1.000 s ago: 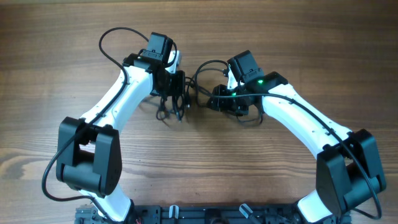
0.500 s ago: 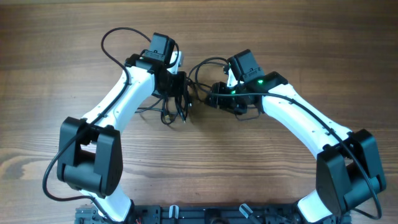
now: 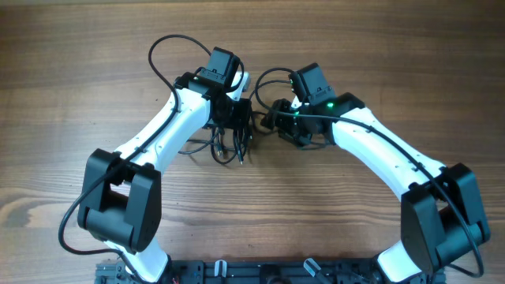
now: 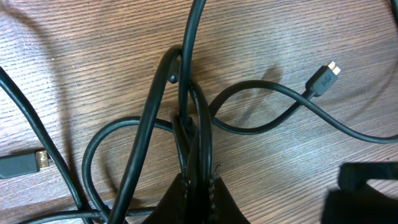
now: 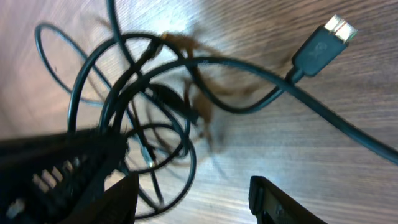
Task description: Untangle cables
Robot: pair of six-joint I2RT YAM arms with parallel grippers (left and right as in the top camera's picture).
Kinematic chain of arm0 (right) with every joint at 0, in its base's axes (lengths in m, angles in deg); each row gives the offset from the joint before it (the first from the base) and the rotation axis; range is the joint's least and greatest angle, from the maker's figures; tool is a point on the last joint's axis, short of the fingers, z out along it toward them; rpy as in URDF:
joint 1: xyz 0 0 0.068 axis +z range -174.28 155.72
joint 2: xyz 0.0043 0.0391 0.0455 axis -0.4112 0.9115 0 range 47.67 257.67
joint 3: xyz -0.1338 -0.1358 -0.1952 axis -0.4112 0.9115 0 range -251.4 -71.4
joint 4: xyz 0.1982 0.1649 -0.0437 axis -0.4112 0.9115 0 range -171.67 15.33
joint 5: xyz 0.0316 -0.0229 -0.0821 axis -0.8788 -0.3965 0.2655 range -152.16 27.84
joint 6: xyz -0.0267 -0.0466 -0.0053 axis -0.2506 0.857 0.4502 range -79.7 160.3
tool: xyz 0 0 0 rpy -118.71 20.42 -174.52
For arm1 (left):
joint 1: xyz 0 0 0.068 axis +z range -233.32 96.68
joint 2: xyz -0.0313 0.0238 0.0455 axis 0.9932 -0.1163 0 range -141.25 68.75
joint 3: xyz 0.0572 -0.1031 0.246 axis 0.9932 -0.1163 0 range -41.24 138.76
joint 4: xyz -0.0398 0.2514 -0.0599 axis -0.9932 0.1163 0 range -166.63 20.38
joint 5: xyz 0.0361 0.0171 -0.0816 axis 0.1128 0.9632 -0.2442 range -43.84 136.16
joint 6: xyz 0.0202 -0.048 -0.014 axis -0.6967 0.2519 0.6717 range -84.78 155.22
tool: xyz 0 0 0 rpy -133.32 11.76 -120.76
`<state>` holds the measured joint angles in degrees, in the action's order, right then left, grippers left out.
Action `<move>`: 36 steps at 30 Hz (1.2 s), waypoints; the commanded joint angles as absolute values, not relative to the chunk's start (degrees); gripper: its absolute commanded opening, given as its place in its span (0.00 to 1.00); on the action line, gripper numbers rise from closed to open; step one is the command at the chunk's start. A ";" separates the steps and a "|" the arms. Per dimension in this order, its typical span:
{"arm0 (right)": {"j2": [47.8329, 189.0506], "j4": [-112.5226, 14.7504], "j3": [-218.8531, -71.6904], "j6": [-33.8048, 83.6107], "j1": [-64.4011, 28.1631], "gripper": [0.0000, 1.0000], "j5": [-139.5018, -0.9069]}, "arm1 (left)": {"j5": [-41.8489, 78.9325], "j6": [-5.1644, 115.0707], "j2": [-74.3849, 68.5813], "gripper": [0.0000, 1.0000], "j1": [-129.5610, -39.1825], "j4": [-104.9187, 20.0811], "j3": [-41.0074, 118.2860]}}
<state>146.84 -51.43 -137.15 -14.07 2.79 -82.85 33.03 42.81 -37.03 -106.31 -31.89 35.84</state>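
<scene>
A tangle of thin black cables lies on the wood table between my two arms. My left gripper is shut on a bundle of cable strands, which rise from its fingertips into crossed loops. One plug end lies at the upper right and another at the left edge. My right gripper is open with nothing between its fingers. It hovers over loops of the cables, close to my left gripper. A plug lies at the upper right of the right wrist view.
The wood table extends on all sides of the tangle. A thicker black arm wire loops out behind my left arm. The robot base rail runs along the front edge.
My left gripper has moved right with the cable bundle, toward my right gripper. The right gripper has stayed nearly in place.
</scene>
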 commanded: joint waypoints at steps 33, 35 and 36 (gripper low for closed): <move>155.83 -77.66 -129.11 -26.05 2.87 0.81 -79.72 | 31.33 41.63 -37.36 0.04 -106.74 -32.27 35.45; 156.20 -78.49 -129.11 -26.07 2.87 0.81 -79.55 | 29.73 41.61 -37.36 0.04 -106.74 -32.27 35.45; 156.22 -78.82 -129.11 -26.05 2.87 0.82 -79.26 | 29.16 41.61 -37.36 0.04 -106.74 -32.24 35.45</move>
